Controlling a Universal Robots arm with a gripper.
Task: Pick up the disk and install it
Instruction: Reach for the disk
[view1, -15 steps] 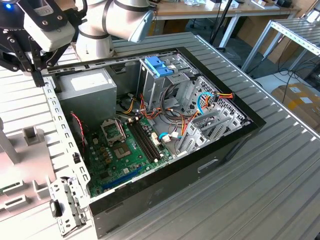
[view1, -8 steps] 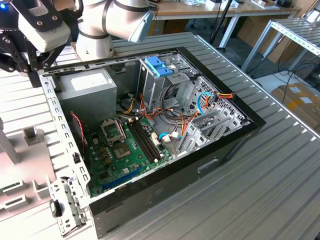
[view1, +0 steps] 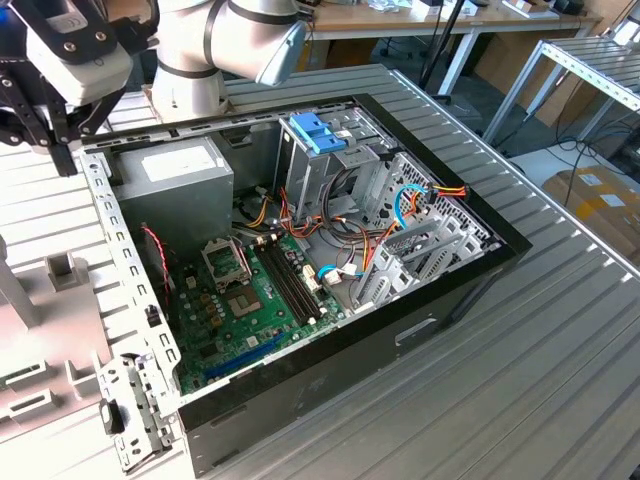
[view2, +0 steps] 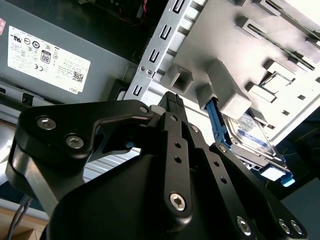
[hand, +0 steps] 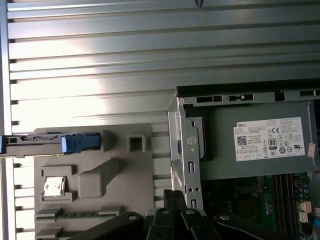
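Observation:
The disk (hand: 55, 143) stands on edge in a slot of the grey fixture plate (hand: 95, 200), with its light blue carrier frame showing along the edge. In the second wrist view the disk (view2: 248, 134) shows its labelled face and a blue frame end, held by a grey block. My black gripper (hand: 175, 194) hangs over the case corner by the power supply, apart from the disk, with the jaws together and nothing between them. It also appears as the gripper (view2: 172, 98) in the second wrist view and the gripper (view1: 60, 150) at the exterior view's upper left.
The open computer case (view1: 470, 290) lies on the slatted metal table (view1: 560, 380). Inside it are the power supply (view1: 175, 175), the motherboard (view1: 250, 300), loose cables and a metal drive cage with a blue-latched bracket (view1: 318, 130). The fixture plate (view1: 40, 340) lies at the exterior view's left.

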